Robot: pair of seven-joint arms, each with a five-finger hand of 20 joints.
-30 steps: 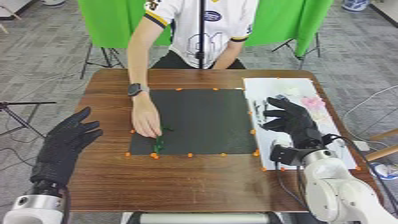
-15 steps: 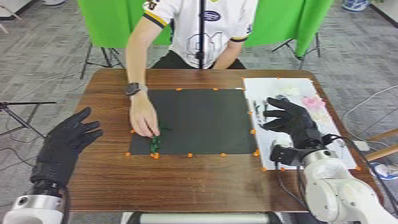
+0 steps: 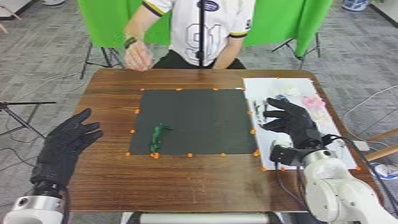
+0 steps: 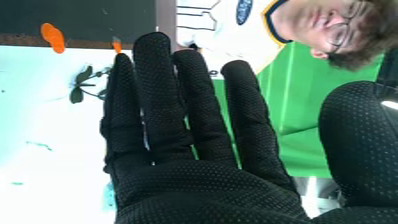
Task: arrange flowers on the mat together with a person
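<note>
A green stem [image 3: 157, 138] lay on the dark mat [image 3: 197, 117].
It sat toward the mat's near left corner. The right hand [image 3: 291, 120] hung over the white sheet [image 3: 265, 89], fingers straight and slightly apart; the left hand [image 3: 66, 145] held its fingers loosely spread. A person's hand [image 3: 138, 56] was at the far edge.

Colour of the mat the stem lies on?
Dark grey to black mat, best seen in the head view.
</note>
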